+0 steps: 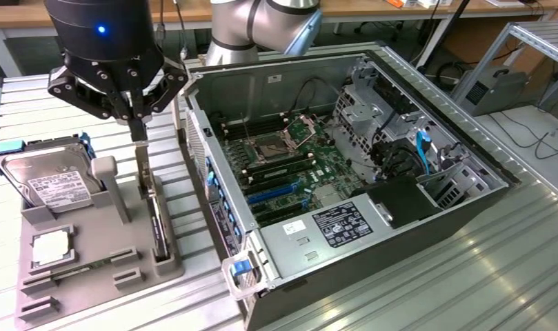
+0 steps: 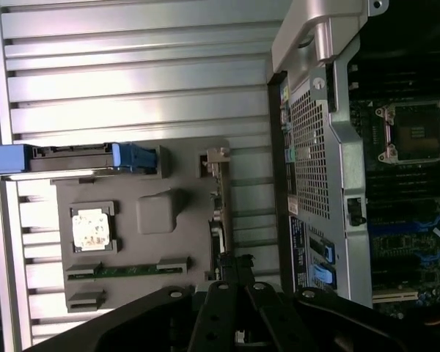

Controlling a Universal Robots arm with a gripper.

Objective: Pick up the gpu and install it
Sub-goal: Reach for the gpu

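Observation:
The gpu (image 1: 156,221) is a thin black card standing on its edge in a slot of the grey fixture tray (image 1: 94,276), with its long metal bracket pointing up. My gripper (image 1: 138,134) hangs straight over it, fingers shut together, tips near the top of the bracket; I cannot tell whether they touch it. In the wrist view the gpu (image 2: 218,205) appears edge-on, and my gripper (image 2: 235,265) lies over one of its ends. The open computer case (image 1: 251,89) lies at the exterior view's right of the tray, its motherboard (image 1: 288,165) and blue slots (image 1: 274,193) exposed.
On the tray (image 2: 158,213) a silver hard drive (image 1: 53,179) with blue rails stands upright, a square chip (image 1: 50,247) lies flat, and a memory stick (image 2: 125,271) sits in a slot. The case wall (image 2: 308,147) stands close beside the gpu. Ribbed metal tabletop all around.

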